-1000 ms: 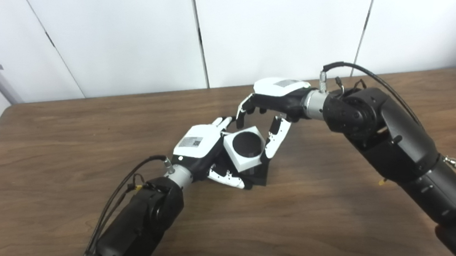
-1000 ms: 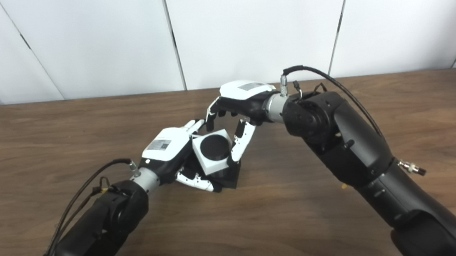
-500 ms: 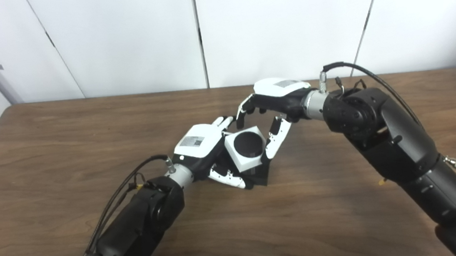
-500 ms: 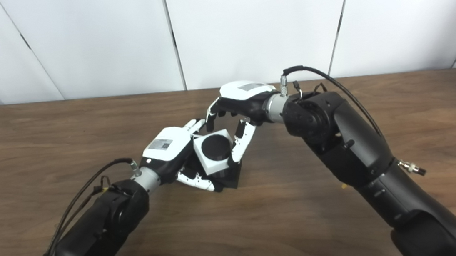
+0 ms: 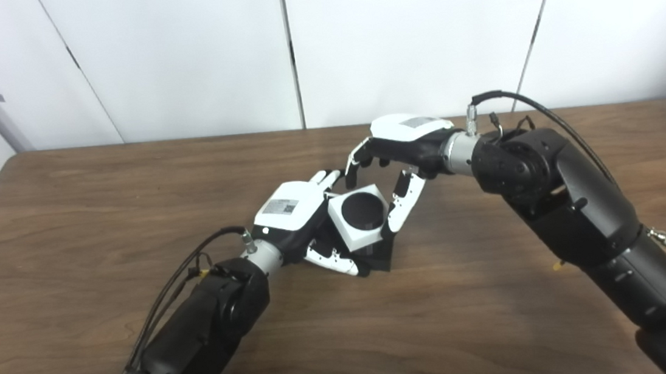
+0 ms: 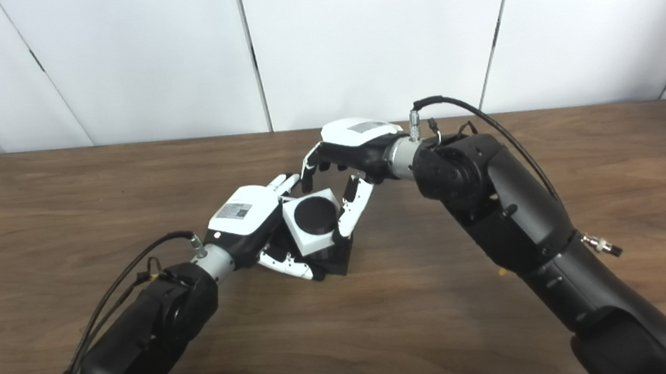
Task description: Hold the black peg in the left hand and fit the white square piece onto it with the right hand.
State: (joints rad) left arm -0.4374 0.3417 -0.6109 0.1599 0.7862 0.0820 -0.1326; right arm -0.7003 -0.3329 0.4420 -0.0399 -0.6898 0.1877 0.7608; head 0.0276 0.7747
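— Peg [image 5: 363, 210] shows as a black disc filling the round hole in the white square piece [image 5: 358, 218], which sits tilted at mid-table, above a black base [image 5: 384, 258].

— Who holds it?

— The left hand [image 5: 298, 215] has its fingers spread open by the assembly on the left side. The right hand [image 5: 398, 155] arches over it, fingers spread; one white fingertip [image 5: 398, 218] is against the piece's right edge, though I cannot tell if it grips. Brown wooden table [image 5: 66, 212] underneath.
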